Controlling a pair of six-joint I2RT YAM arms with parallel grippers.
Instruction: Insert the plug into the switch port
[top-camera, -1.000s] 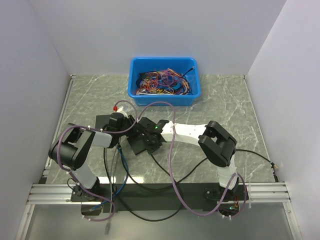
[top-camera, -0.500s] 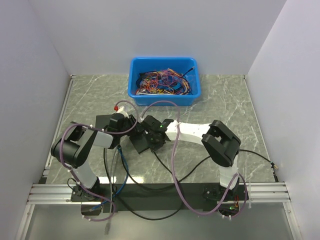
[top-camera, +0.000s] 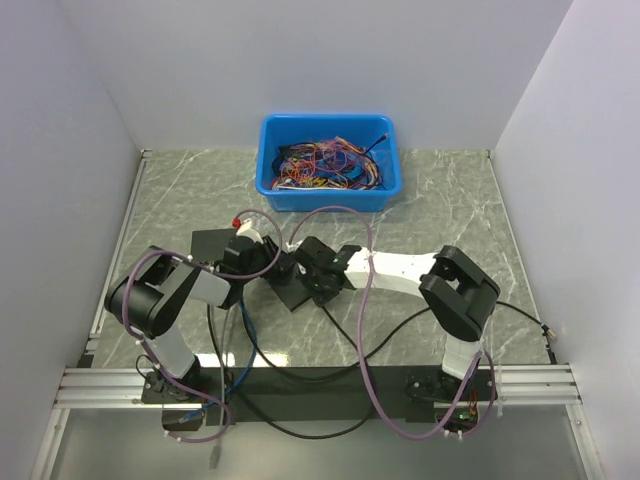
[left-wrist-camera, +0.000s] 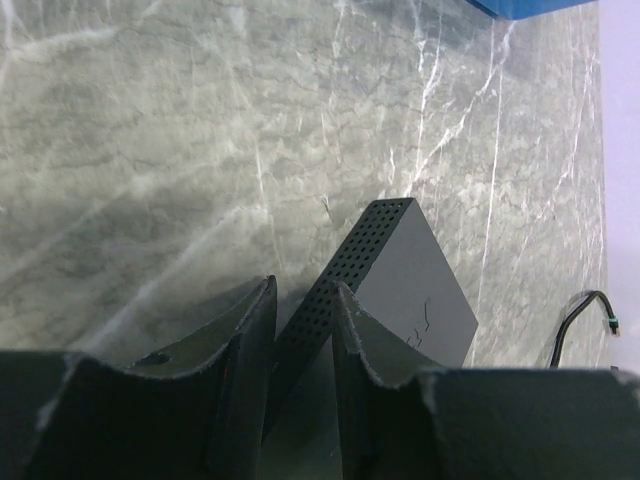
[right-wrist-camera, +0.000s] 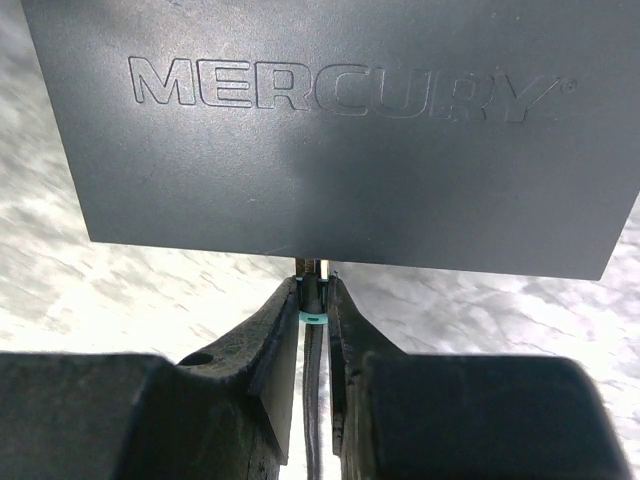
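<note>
2 robot arms meet over a marble-patterned table (top-camera: 450, 200). The left gripper (left-wrist-camera: 300, 342) is narrowed onto one perforated end of the switch (left-wrist-camera: 410, 285), a flat dark box lying near the table's middle. Its 2 fingers press either side, probably to brace the box against a push. The right gripper (right-wrist-camera: 314, 288) is pinched nearly closed on the plug (right-wrist-camera: 315, 302), a small connector with a green band, and its black cable (right-wrist-camera: 312, 400) trails back between the fingers. The plug tip sits at the box's near long edge, below the embossed lettering (right-wrist-camera: 345, 92), lined up for the switch port. That socket row is hidden from every camera, so whether the tip has entered cannot be told. A blue bin (top-camera: 272, 186) of loose wires stands well apart.
</note>
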